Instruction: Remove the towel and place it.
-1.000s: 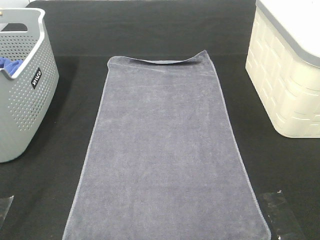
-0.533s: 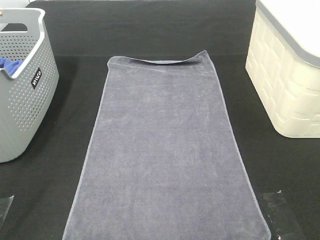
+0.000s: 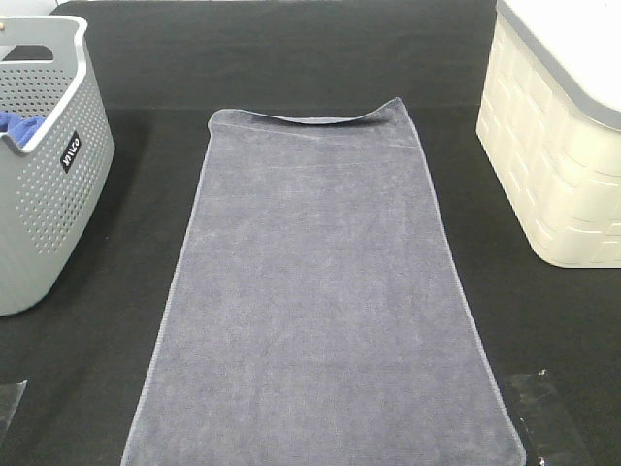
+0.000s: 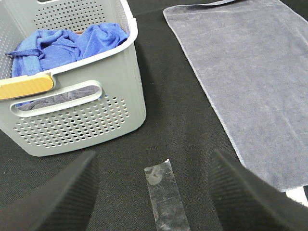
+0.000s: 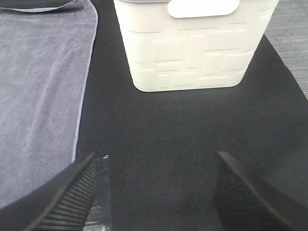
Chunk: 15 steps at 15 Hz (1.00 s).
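towel (image 3: 320, 301): spread flat on the black surface (image 3: 291, 58), between grey basket (image 3: 39, 194) and cream bin (image 3: 553, 165), touching neither | my left claw (image 4: 151, 192): spread wide, empty, above tape strip (image 4: 166, 197) | my right claw (image 5: 154, 197): spread wide, empty, near the towel's edge
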Tool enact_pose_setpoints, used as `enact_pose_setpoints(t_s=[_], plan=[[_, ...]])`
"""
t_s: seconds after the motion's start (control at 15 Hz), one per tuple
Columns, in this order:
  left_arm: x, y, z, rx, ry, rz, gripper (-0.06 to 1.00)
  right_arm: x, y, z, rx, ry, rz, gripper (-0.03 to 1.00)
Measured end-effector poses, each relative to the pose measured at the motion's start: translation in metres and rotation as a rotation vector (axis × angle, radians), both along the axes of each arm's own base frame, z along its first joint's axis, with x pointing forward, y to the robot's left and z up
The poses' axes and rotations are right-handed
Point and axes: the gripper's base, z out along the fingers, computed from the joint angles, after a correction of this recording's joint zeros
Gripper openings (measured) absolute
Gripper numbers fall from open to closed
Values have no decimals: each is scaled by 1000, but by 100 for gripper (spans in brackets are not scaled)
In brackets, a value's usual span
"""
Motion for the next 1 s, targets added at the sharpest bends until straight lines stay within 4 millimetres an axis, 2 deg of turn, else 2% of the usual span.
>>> enact_pose_setpoints(t_s=[1.0], plan=[[0,0,0,2,0,-1,63,0,0,0,0,0,0,65]])
